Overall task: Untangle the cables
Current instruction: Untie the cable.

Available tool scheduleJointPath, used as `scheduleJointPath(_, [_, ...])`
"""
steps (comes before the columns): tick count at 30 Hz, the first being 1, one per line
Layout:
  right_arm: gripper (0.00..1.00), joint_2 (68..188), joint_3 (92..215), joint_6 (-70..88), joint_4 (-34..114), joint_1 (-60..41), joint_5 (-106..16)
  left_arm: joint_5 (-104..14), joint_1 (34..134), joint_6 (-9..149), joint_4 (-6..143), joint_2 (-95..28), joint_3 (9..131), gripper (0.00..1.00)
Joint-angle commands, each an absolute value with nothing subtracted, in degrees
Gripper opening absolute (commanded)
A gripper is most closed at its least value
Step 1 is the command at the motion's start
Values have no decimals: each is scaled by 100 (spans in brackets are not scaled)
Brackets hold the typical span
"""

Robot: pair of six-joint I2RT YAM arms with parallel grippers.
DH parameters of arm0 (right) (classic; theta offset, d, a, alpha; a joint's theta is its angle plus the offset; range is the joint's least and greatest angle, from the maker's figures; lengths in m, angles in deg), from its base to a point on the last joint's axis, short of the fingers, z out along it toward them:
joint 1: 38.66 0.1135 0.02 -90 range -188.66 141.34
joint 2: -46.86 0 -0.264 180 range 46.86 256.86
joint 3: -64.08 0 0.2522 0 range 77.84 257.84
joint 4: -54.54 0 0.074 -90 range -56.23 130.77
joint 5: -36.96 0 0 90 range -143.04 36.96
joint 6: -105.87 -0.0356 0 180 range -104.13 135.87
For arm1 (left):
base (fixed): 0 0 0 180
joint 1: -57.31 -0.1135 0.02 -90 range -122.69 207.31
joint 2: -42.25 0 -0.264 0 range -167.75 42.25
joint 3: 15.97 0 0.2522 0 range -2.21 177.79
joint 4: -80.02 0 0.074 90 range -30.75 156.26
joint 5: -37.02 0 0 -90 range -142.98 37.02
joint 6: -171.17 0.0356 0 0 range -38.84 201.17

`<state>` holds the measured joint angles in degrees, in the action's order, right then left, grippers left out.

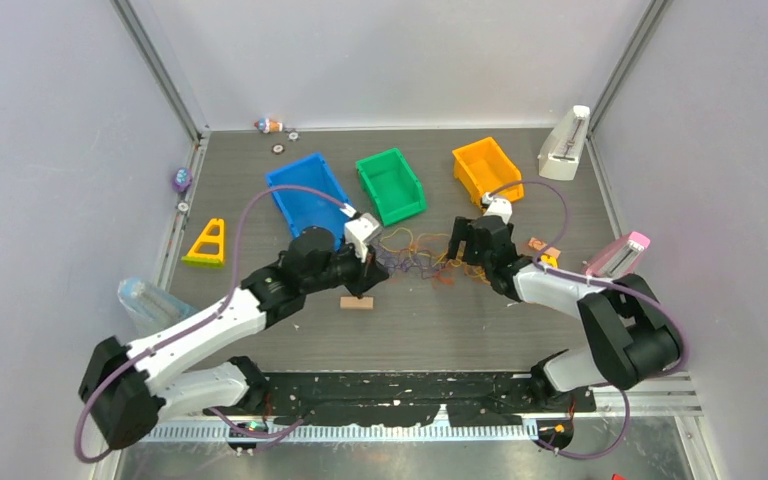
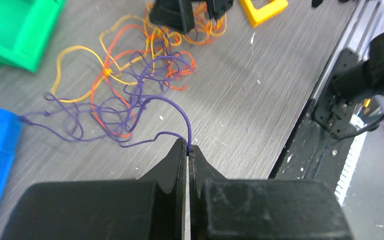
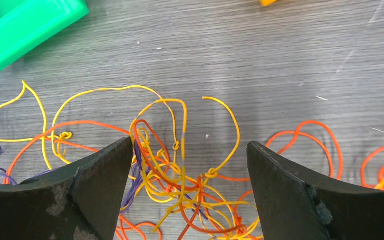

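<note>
Two grippers at the cables (image 1: 422, 256), mid-table: left gripper (image 2: 189, 150) clenched on purple strand (image 2: 188, 125) running rightward into tangle; right gripper (image 3: 190, 150) spread wide, straddling its knotted core.

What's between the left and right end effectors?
Only the cables, per the top view. Left end effector is shut on a purple strand; right end effector is open.
</note>
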<state>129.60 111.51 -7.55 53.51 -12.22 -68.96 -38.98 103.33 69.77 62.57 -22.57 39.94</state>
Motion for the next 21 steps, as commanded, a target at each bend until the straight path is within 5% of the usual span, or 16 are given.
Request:
scheduleJointPath(1, [88, 12198, 10754, -932, 5868, -1322, -7001, -3704, 10074, 6721, 6124, -1474, 3938, 0])
scheduleJointPath(8, [90, 11122, 9250, -281, 8800, -1334, -4828, -3386, 9846, 6823, 5121, -1590, 4750, 0])
scheduleJointPath(16, [96, 11261, 9134, -12, 10170, -1124, -2690, -3307, 9757, 6531, 4921, -1774, 5316, 0])
scheduleJointPath(21, [94, 11980, 9729, 319, 9668, -686, -2538, -3045, 9748, 6560, 4565, -1819, 5942, 0])
